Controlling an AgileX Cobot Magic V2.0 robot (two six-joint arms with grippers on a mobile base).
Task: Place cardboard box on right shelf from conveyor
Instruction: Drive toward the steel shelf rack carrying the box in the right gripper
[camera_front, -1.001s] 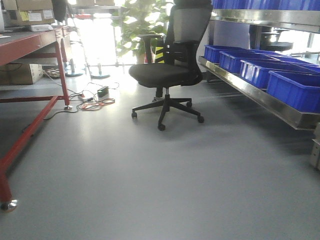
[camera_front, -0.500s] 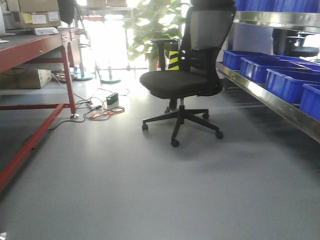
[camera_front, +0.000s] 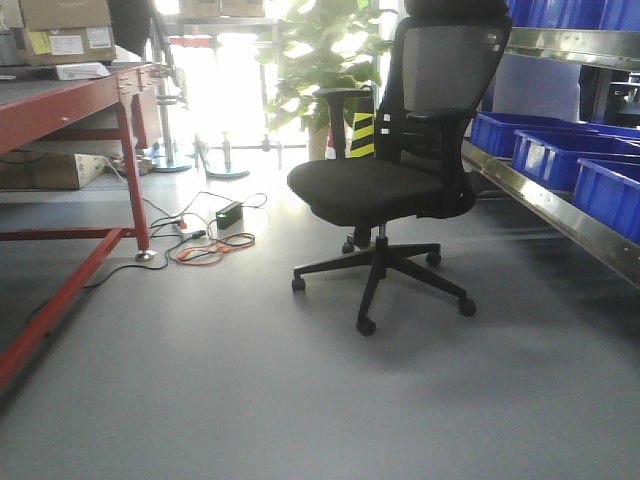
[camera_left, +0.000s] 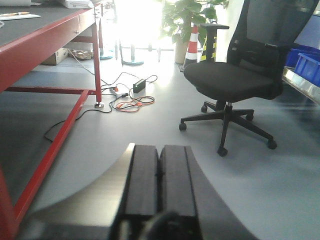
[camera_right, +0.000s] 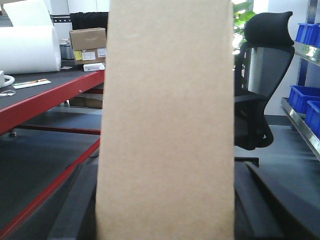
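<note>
The tall tan cardboard box (camera_right: 165, 115) fills the middle of the right wrist view, upright between the dark fingers (camera_right: 75, 200) of my right gripper (camera_right: 165, 170), which is shut on it. My left gripper (camera_left: 160, 150) is shut with nothing in it, its pads pressed together above the grey floor. The right shelf (camera_front: 545, 205), a shiny steel rack, runs along the right side and also shows at the edge of the left wrist view (camera_left: 300, 82) and the right wrist view (camera_right: 300, 125). The conveyor is out of view.
A black office chair (camera_front: 385, 185) stands on the floor ahead, next to the shelf. Blue bins (camera_front: 560, 155) sit on the shelf. A red-framed table (camera_front: 60, 110) with boxes is at the left. Cables and a small black unit (camera_front: 215, 235) lie beyond it, and a plant (camera_front: 320, 60) stands behind.
In the front view the chair has grown larger and slid right, the shelf and bins have moved toward the right edge, and the red table has shifted right.
</note>
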